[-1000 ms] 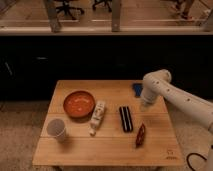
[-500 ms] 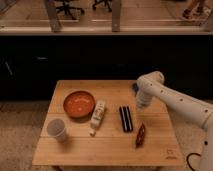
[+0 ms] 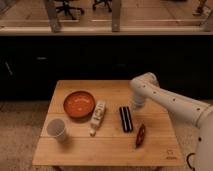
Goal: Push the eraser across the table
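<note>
1. Dark cabinets stand behind the table (image 3: 75,150); chair legs show above them, cut off at the frame top.
2. Gripper (image 3: 135,105): low over the tabletop; whether it is apart or together cannot be told.
3. Eraser (image 3: 125,119): just beside the gripper, toward the camera and slightly left.
4. Red slim object (image 3: 140,135): nearer the camera than the gripper.
5. Bottle (image 3: 97,116), bowl (image 3: 79,104) and cup (image 3: 57,129): left of the gripper.
6. Change: the gripper has moved left toward the eraser and now hides the blue pad seen earlier.
</note>
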